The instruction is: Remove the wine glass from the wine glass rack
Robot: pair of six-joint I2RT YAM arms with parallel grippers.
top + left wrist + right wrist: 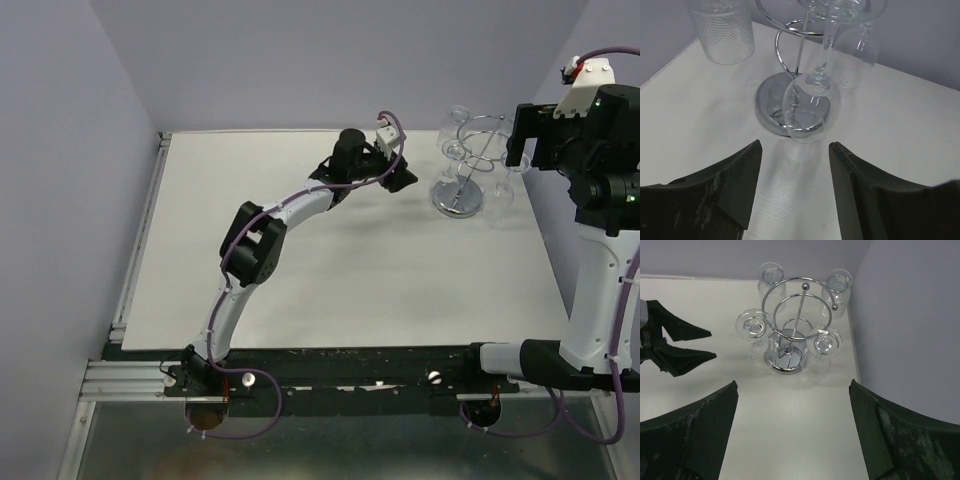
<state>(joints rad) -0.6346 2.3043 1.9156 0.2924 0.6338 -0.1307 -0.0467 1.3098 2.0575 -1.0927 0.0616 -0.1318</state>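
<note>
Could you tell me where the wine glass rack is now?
Top view: the wine glass rack stands at the far right corner of the table, just right of the left end effector.

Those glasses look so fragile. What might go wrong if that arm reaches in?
The open left tool faces the nearest glass; squeezing its thin bowl too hard might crack it. It hangs close to the post of the rack and another glass, so a crooked pull could clink them together or tip the rack.

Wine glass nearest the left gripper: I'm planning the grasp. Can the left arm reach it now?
Probably yes: the open left gripper faces the hanging wine glass, and nothing stands between them.
</note>
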